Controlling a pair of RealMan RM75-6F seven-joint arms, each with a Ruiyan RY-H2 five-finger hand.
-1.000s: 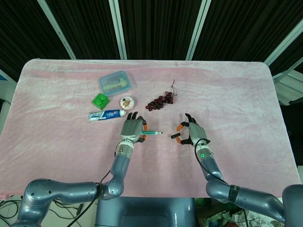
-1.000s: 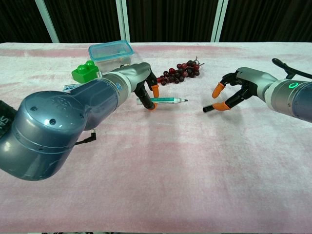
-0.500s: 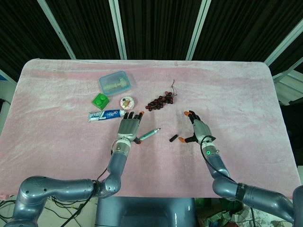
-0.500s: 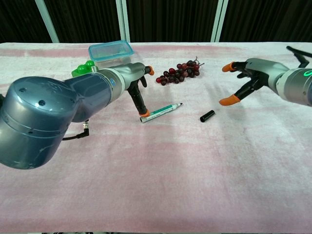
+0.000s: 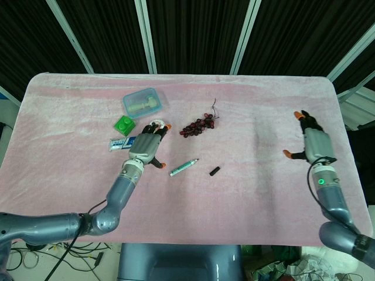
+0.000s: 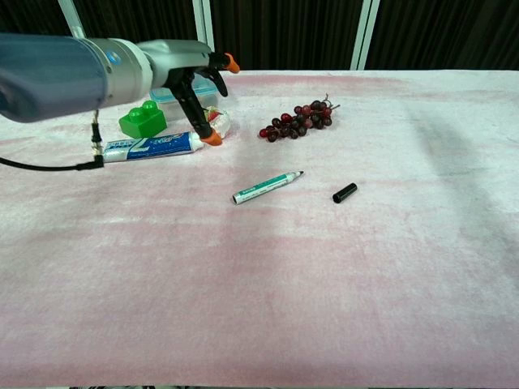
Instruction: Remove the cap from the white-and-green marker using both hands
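Observation:
The white-and-green marker (image 5: 184, 167) (image 6: 267, 187) lies uncapped on the pink cloth, tip toward the right. Its black cap (image 5: 214, 171) (image 6: 345, 193) rests a short way to the right of it, apart from the marker. My left hand (image 5: 148, 147) (image 6: 195, 77) hovers to the left of the marker, above the toothpaste, fingers spread and holding nothing. My right hand (image 5: 314, 140) is far out at the right side of the table, fingers spread and empty; the chest view does not show it.
A toothpaste tube (image 5: 122, 143) (image 6: 146, 147), a green toy brick (image 5: 123, 124) (image 6: 143, 119), a blue-lidded box (image 5: 142, 102), a small round toy cake and a bunch of dark grapes (image 5: 198, 124) (image 6: 297, 118) lie behind the marker. Pink cloth (image 6: 284, 284) covers the table.
Both hands let go and drew apart: the left pulled back left over the toothpaste, the right swung far right. Marker and cap now lie separate on the cloth.

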